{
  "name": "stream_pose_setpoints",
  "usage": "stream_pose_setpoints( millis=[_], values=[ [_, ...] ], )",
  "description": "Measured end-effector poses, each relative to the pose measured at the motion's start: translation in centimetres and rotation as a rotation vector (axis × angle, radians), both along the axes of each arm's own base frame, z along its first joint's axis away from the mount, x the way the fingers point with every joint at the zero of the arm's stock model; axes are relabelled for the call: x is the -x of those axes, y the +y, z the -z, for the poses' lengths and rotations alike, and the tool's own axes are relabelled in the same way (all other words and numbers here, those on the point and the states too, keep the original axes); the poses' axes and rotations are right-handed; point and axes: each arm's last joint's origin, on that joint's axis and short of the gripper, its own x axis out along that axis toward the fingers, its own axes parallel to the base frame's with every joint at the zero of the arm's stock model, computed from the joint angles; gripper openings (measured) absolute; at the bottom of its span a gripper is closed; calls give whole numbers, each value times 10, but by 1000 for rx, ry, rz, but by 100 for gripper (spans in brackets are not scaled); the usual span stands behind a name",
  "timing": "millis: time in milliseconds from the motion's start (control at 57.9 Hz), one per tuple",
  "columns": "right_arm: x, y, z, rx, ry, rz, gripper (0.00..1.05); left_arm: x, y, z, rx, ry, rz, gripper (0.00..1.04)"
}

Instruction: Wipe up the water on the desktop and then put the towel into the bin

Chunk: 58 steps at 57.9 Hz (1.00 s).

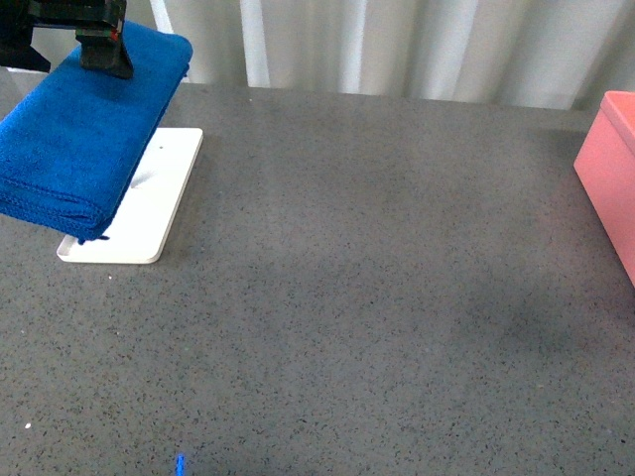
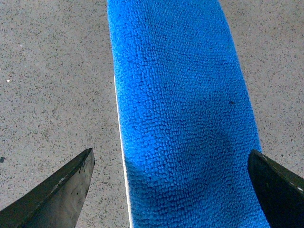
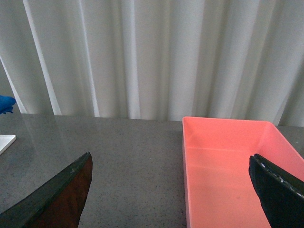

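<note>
On desktop (image 1: 347, 297): towel (image 1: 84, 129) over tray (image 1: 149, 213) far L (bin (image 1: 610, 169) far R).

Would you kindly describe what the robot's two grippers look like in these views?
The left gripper has two dark, wedge-shaped jaws tapering to points; from the front view its body is a blocky black housing with what looks like a small red mark. The right gripper has matching dark tapered jaws, one tinged reddish-brown, the other faintly ribbed. No cables show.
</note>
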Motion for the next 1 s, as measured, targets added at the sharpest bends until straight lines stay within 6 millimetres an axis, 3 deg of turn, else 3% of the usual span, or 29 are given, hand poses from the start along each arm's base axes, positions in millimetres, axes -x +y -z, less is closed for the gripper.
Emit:
stream_pose_setpoints(
  millis=[138, 328, 674, 812, 1002],
  values=[
    [0, 0, 0, 0, 0, 0, 98, 0, -2, 5, -10, 12, -3, 96],
    [0, 0, 0, 0, 0, 0, 98, 1, -1, 8, -5, 20, -2, 55],
    [0, 0, 0, 0, 0, 0, 98, 2, 5, 7, 23, 16, -1, 5],
    [0, 0, 0, 0, 0, 0, 98, 5, 5, 3, 39, 7, 11, 5],
    [0, 0, 0, 0, 0, 0, 98, 13, 3, -25, 126, -64, 59, 5]
  ],
)
